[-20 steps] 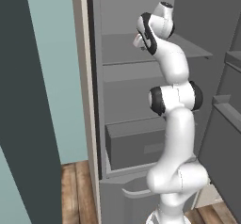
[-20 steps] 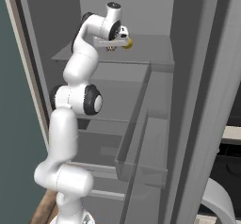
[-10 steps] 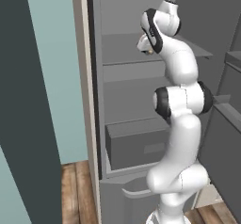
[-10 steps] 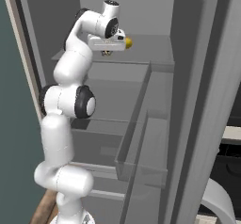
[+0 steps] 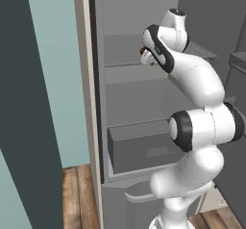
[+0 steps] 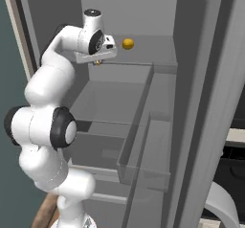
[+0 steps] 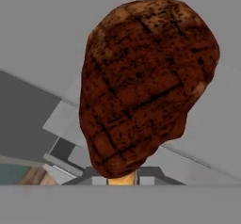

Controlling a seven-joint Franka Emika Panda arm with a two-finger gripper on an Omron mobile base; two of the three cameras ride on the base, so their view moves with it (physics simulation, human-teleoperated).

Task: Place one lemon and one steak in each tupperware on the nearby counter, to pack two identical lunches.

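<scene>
One steak (image 7: 146, 82) is pinched by the fingers (image 6: 97, 61) inside the fridge, one lemon (image 6: 127, 43) is left on its shelf, nothing seems packed.

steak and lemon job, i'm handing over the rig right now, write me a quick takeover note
Pincer: shut on the steak, a dark brown-red cut, held up at the level of the fridge's upper shelf.
Lemon: one sits on that upper shelf, to the right of the hand in the right base view.
Done: one steak picked up.
Left: carry this steak out to a container, then fetch the lemon; the containers, the counter and the other steak and lemon are out of sight, so check them before going on.
</scene>
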